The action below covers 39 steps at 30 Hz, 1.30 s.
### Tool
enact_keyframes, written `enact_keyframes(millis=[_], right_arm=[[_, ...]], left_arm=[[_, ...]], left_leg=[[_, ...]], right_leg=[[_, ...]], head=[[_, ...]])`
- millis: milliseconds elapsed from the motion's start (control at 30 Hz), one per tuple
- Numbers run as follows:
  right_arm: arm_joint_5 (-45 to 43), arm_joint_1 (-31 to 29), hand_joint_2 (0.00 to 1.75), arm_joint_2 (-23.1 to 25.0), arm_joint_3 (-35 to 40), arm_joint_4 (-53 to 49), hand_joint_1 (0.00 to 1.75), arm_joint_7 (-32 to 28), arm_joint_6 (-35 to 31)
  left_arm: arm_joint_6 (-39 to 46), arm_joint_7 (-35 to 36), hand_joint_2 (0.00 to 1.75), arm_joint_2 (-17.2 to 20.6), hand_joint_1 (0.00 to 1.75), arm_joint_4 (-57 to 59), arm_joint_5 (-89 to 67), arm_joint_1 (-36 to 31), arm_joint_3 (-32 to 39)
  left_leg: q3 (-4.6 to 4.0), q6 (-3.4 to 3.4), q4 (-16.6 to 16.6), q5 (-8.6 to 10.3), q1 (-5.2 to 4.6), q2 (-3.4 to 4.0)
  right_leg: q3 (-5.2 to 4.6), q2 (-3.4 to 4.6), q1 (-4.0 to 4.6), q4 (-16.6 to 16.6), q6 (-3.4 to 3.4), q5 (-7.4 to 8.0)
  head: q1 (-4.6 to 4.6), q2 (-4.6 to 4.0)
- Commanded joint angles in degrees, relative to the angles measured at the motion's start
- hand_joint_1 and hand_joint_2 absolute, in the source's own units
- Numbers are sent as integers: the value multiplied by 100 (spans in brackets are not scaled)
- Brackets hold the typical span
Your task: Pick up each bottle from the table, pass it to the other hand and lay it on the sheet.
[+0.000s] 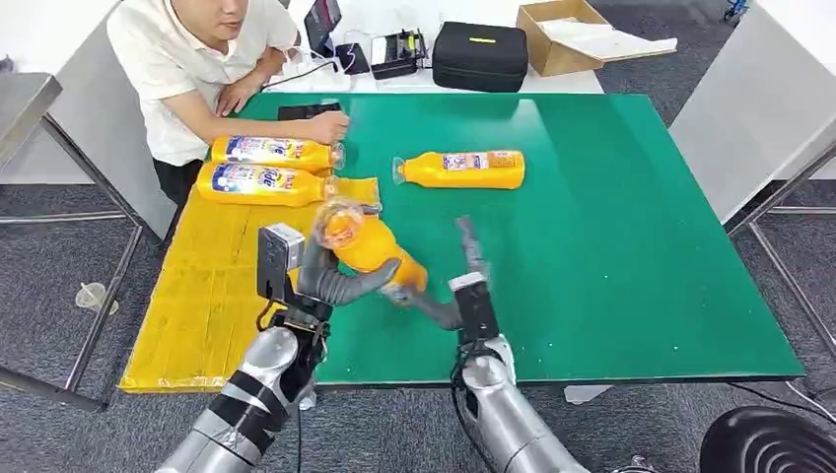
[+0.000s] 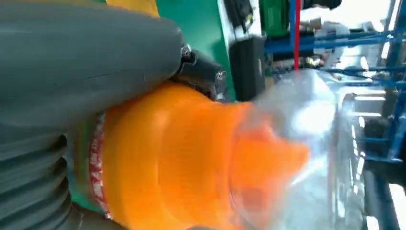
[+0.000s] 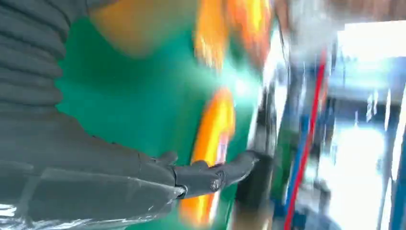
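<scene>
Head view showed the left hand [image 1: 330,281] wrapped around an orange bottle [image 1: 370,246], its thick grey thumb curled across the lower body while the bottle tilted up and away, clear neck end toward the person. The bottle was off the table, above the seam where the yellow sheet [image 1: 202,305] met the green table [image 1: 631,246]. The right hand [image 1: 461,271] sat just beside the bottle's base, one dark finger pointing up and away; its fingers were spread and nothing lay in them, though whether a lower finger touched the base could not be told.

In the left wrist view the bottle [image 2: 191,163] was a smooth, glossy orange body narrowing into a clear plastic shoulder, with a red-edged label band near the ribbed grey cover of the left hand [image 2: 86,67]. The right wrist view, blurred, showed the right hand [image 3: 201,175] with its fingers extended over the green surface.

Two more bottles [image 1: 271,153] [image 1: 261,184] lay side by side on the far end of the sheet, with blue-and-white labels; a person's hand [image 1: 330,126] rested at the neck of the farther one. A fourth bottle [image 1: 463,169] lay on its side on the glossy green tabletop, well apart from both hands.
</scene>
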Motion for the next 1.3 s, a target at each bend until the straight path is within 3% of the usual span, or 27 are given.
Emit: enact_keyframes(millis=[33, 100, 233, 300, 333, 400, 633, 700, 767, 833, 1000, 1300], right_arm=[[578, 656, 0, -533, -1197, -2484, 0, -94, -1822], [1143, 865, 0, -442, -1571, -2900, 0, -94, -1822], [1366, 973, 0, -415, -1710, -3004, 0, -94, -1822], [970, 987, 0, -497, -1609, -2841, 0, -94, -1822], [972, 993, 175, -501, -1622, -2819, 0, -94, -1822], [791, 1031, 175, -539, -1552, -2788, 0, -94, -1822], [657, 1018, 175, -613, -1395, -2770, 0, -94, -1822], [430, 914, 175, -680, -1301, -2666, 0, -94, -1803], [339, 830, 175, -699, -1289, -2544, 0, -94, -1720], [339, 830, 175, -699, -1289, -2544, 0, -94, -1720], [132, 582, 175, -637, -1213, -2114, 0, -94, -1343], [18, 513, 175, -595, -1242, -2002, 0, -94, -1188]], left_arm=[[1591, 230, 175, 994, 175, -62, -2747, -162, -192], [1340, 429, 175, 1089, 175, -53, -3302, -119, 58], [923, 346, 175, 1054, 175, -304, -3126, 61, 401], [847, 345, 175, 1102, 175, -450, -3240, 138, 506], [854, 349, 175, 1093, 175, -465, -3248, 148, 515], [753, 378, 175, 1057, 175, -585, -3154, 238, 650], [929, 706, 175, 1257, 175, -366, -4302, 2, 350], [353, 1117, 175, 1332, 175, 193, -4979, -378, -52], [-355, 1160, 175, 1235, 175, 703, -4847, -625, -151], [-355, 1160, 175, 1235, 175, 703, -4847, -625, -151], [-779, 1171, 175, 823, 175, 2568, -5301, -1549, -649], [-903, 1139, 175, 697, 175, 2882, -5204, -1681, -607]], left_leg=[[13, -3, 10, -13, 9, 10], [22, -3, 7, -15, 3, 4], [18, -6, 6, -14, 8, 4], [11, -3, 1, -9, 3, 9], [9, -2, 0, -7, 3, 9], [41, -5, 10, -29, 15, 24], [7, -2, 0, -5, 4, 9], [26, -6, 13, -19, 14, 16], [11, -4, 6, -7, 10, 8], [20, -3, 3, -6, 9, 1], [25, -2, 7, -9, 12, 9], [23, -3, 2, -5, 8, 15]], right_leg=[[14, 0, 13, 2, -22, -9], [22, -7, 8, 5, -25, -16], [18, -5, 13, 2, -24, -13], [6, 2, 7, 0, -15, -6], [4, 2, 7, -2, -13, -4], [38, 9, 23, -2, -34, -19], [3, 0, 6, -2, -13, -3], [26, 1, 20, 3, -31, -14], [8, -4, 13, 0, -19, -5], [17, -12, 13, -3, -22, -8], [25, -5, 16, -2, -25, -8], [22, 3, 12, -5, -19, -3]], head=[[7, 0], [4, 0], [4, 0], [4, 0], [4, 0], [4, 0], [4, 0], [4, 0], [4, 0], [4, 0], [2, 0], [4, 0]])
